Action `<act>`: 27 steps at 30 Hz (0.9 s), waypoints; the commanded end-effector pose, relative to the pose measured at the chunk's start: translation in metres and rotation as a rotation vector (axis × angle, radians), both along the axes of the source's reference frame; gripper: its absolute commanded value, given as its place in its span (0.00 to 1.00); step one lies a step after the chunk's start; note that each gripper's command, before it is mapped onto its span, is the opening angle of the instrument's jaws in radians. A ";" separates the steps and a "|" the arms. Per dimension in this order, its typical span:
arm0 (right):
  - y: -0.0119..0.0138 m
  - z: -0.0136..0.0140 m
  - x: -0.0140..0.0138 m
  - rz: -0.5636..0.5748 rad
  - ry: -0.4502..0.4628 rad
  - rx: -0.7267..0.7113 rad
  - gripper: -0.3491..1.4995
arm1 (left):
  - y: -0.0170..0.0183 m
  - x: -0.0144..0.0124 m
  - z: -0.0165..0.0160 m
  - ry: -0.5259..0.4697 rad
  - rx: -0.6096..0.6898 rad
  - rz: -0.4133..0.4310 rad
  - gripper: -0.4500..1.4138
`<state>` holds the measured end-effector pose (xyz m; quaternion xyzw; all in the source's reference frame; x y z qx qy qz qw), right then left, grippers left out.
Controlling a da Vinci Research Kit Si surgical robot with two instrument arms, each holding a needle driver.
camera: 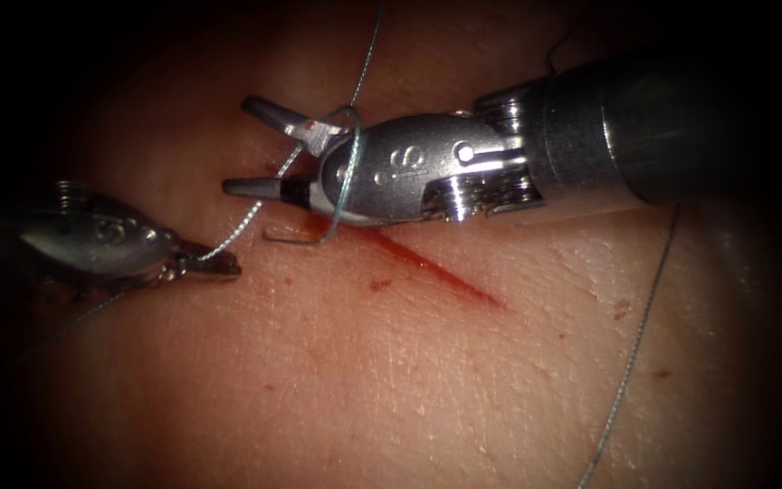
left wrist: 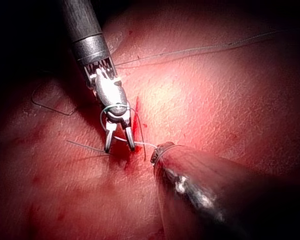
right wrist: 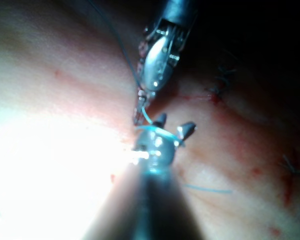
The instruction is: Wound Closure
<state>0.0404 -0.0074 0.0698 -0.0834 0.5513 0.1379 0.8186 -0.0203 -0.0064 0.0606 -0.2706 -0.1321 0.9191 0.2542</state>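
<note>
The right arm's tool (camera: 260,149) lies over the upper end of the cut (camera: 427,263) in the tissue (camera: 391,380), jaws spread and gripping nothing, with thread (camera: 348,167) looped around its wrist. The left arm's tool (camera: 219,265), left of the cut, pinches the thread. Red fluid (camera: 450,274) lines the cut.

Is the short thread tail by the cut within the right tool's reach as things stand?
Probably yes. The right tool has its jaws open and empty, with thread looped round its neck; the short tail lies free on the tissue just below them. The left tool holds the thread off to the left.
</note>
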 end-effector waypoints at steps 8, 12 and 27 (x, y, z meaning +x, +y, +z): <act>-0.0016 0.0023 0.0017 0.006 -0.036 -0.007 0.51 | -0.0010 0.0000 -0.0025 0.000 -0.007 0.023 0.00; -0.0022 0.0028 0.0018 -0.008 -0.050 -0.007 0.50 | -0.0002 0.0004 -0.0039 0.007 -0.008 0.031 0.00; -0.0046 0.0035 0.0022 -0.084 -0.052 0.002 0.39 | 0.0060 0.0020 -0.0063 0.039 -0.058 0.037 0.00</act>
